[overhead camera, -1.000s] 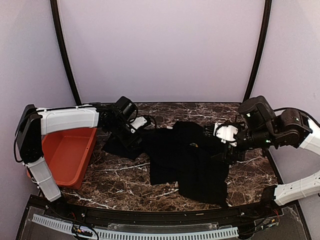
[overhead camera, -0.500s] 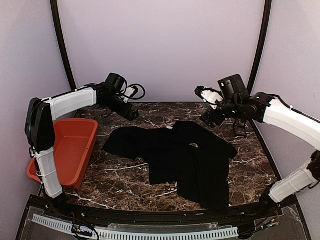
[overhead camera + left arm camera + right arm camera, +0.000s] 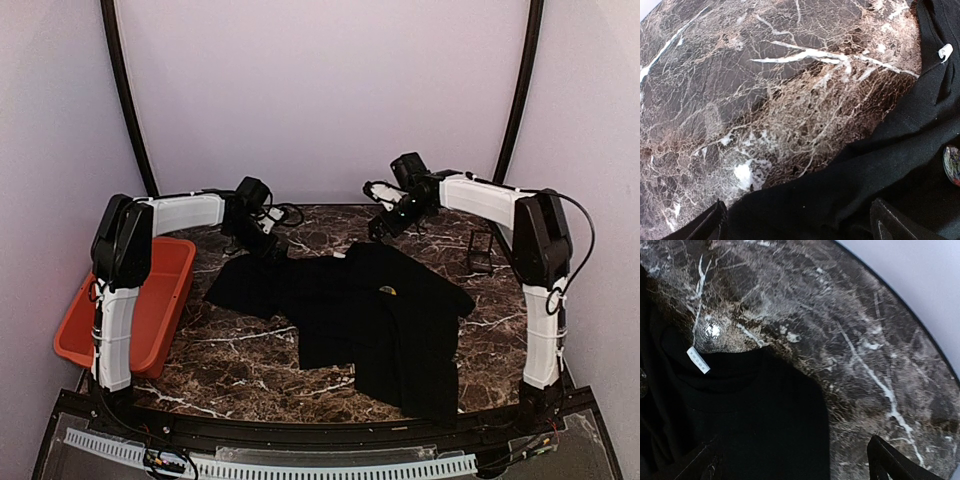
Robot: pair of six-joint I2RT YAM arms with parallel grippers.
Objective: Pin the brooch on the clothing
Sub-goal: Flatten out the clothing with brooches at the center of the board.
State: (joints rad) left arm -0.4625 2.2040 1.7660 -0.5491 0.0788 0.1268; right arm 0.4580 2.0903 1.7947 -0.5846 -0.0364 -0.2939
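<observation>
Found a red plastic tub (image 3: 140, 300) at left of frame, showing only its own red floor. Located the black short-sleeved T-shirt (image 3: 380, 320) spread flat at centre on the brown marble table (image 3: 240, 350). Noted left gripper (image 3: 268, 244) and right gripper (image 3: 383, 224) both spread wide near the shirt's upper edge. Caught a white neck label (image 3: 945, 51) in both wrist views, not overhead

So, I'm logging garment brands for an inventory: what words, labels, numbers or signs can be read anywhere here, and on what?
No text is legible in any view.
The white neck tag of the black T-shirt: faint marks, too small and blurred to read.
The chest print: a small blue-and-yellow motif, no letters discernible.
The red bin and the marble table: no markings seen.
</observation>
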